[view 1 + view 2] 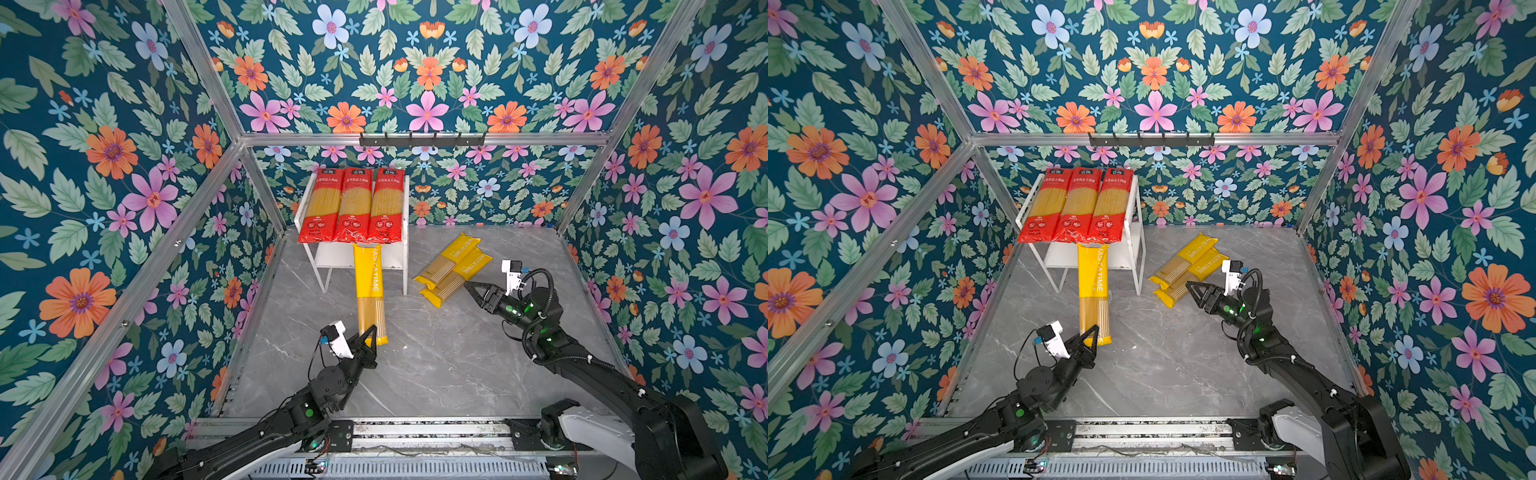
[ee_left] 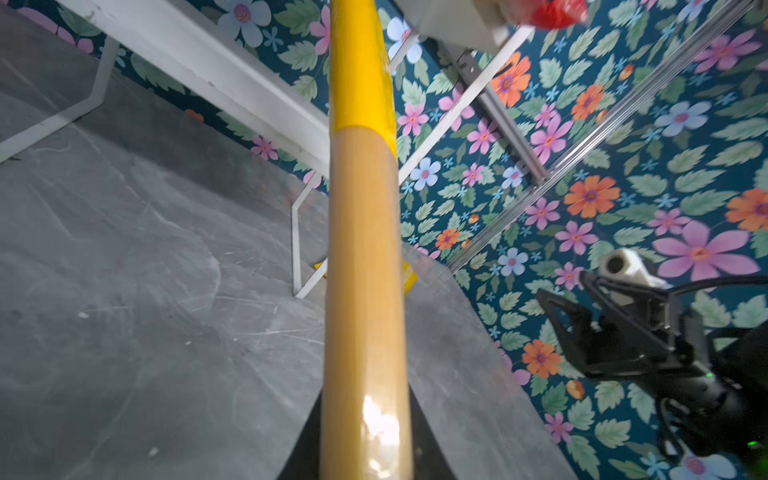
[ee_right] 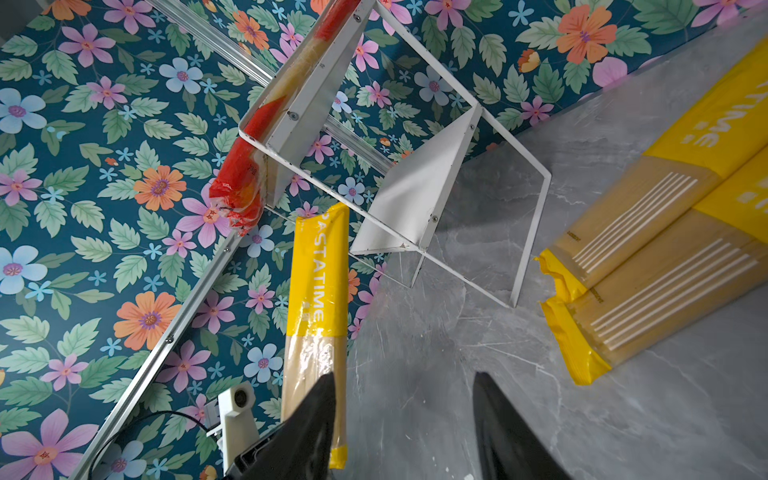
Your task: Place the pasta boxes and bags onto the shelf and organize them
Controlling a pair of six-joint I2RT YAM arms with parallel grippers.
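Grey marble tabletop (image 1: pixel 436 374), floral walls all round. Shelf (image 1: pixel 332 257) stands toward 12 o'clock, left of centre. Three red packs (image 1: pixel 355 203) fill its top board side by side; the lower board is bare.

Left gripper (image 1: pixel 372 332) is clamped on the near end of one yellow pack (image 1: pixel 368 286). Key relation: that pack's long axis runs 6-to-12 o'clock, straight out from the claw. Its far end sits at the shelf's open front, between the two boards as far as I can tell. I judge the coming move to be a push along that axis toward 12, pack kept level to clear the overhanging red ends.

Right gripper (image 3: pixel 403 386) hangs with jaws apart, empty. Two loose yellow packs (image 1: pixel 451 268) lie on the table just beside it at about 10 o'clock, axes slanted toward 1–2 o'clock. The right arm is plainly the nearer one to them.
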